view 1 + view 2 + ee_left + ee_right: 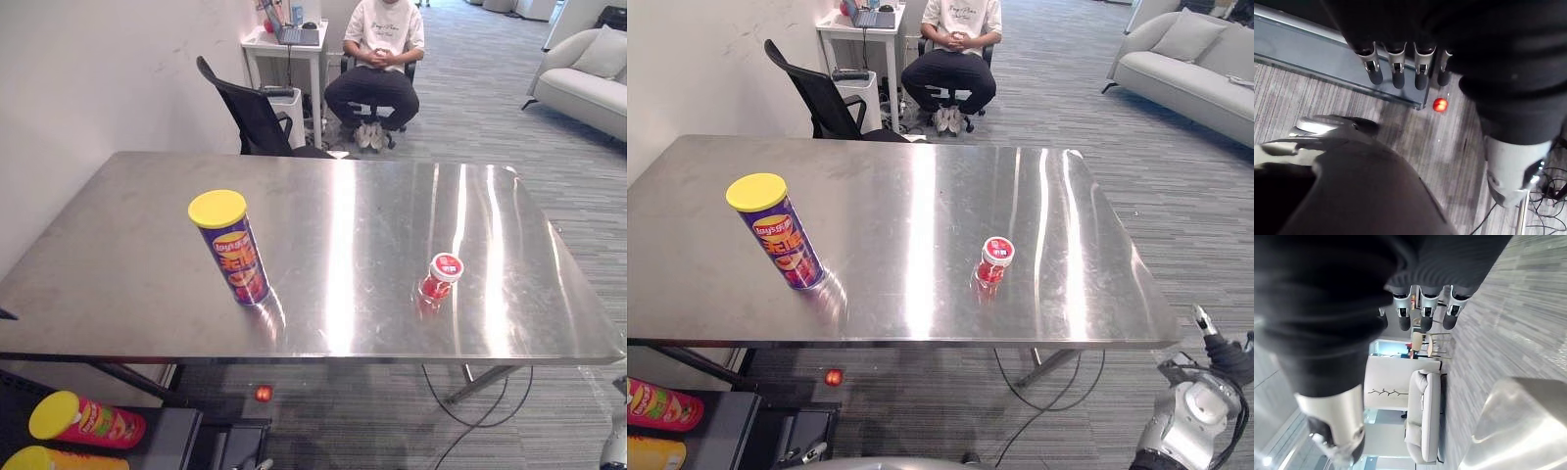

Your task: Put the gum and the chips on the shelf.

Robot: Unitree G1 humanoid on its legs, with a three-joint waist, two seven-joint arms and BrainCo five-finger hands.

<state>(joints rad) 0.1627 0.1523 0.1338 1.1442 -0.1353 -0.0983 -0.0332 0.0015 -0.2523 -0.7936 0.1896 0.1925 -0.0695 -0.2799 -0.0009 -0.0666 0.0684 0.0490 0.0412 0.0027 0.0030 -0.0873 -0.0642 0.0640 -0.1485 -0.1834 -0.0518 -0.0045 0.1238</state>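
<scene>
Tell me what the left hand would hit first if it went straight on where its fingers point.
Probably the low dark shelf board: the left hand points down at its edge, with the red ball just past it. Depth is unclear.

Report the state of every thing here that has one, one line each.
chips can: upright on the table, yellow lid on.
gum bottle: upright on the table, cap on.
left robot hand: open, holding nothing.
right robot hand: open, holding nothing.
laptop: lid open.
</scene>
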